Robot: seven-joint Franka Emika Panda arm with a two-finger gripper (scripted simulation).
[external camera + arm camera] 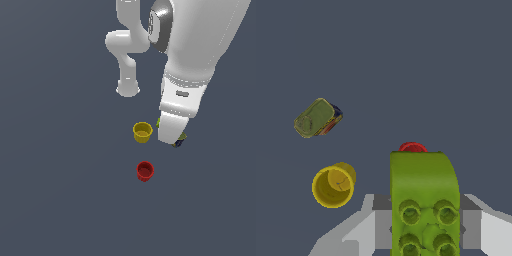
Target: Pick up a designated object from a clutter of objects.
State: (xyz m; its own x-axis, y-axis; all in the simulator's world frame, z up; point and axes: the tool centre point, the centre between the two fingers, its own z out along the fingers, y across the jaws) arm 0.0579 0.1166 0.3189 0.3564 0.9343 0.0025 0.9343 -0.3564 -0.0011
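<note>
The designated object, a lime-green studded block point(424, 200), fills the near part of the wrist view between the grey fingers point(381, 222) of my gripper point(425, 225), which is shut on it. In the exterior view the hand point(172, 127) covers the block, leaving only a green sliver point(158, 121) at its edge. The rest of the clutter lies around it. The yellow cup point(142, 132) point(333, 186) stands upright just to the exterior view's left of the hand. The red cup point(145, 170) is nearer the camera, and only its rim point(412, 147) shows behind the block.
The olive patterned box point(318, 118) stands upright; in the exterior view only its corner point(180, 141) peeks out under the hand. The arm's white base point(128, 87) stands farther back on the dark grey floor.
</note>
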